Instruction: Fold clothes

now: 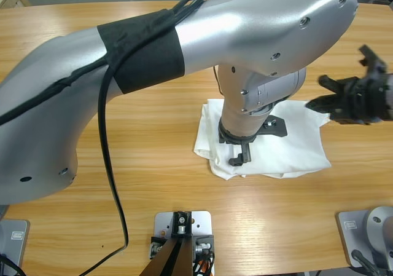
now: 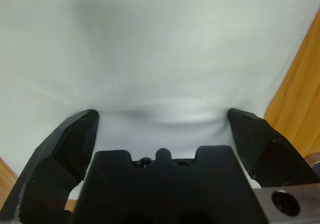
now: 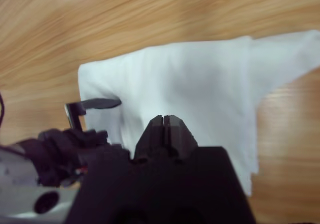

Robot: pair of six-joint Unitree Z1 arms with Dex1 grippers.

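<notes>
The clothes are one white T-shirt (image 1: 291,144), folded into a rough square bundle on the wooden table, right of the middle. My left gripper (image 1: 258,142) points straight down onto the shirt's left half. It is open, its jaws spread wide. In the left wrist view the left gripper (image 2: 162,116) has its tips at the T-shirt (image 2: 165,49), which puckers slightly between them. My right gripper (image 1: 319,102) hovers off the shirt's upper right corner. In the right wrist view the right gripper (image 3: 167,119) is shut and empty above the T-shirt (image 3: 200,84).
The left arm's big silver elbow (image 1: 184,36) with a black band and cable covers the upper left of the high view. Bare wooden table (image 1: 123,184) lies left of and in front of the shirt.
</notes>
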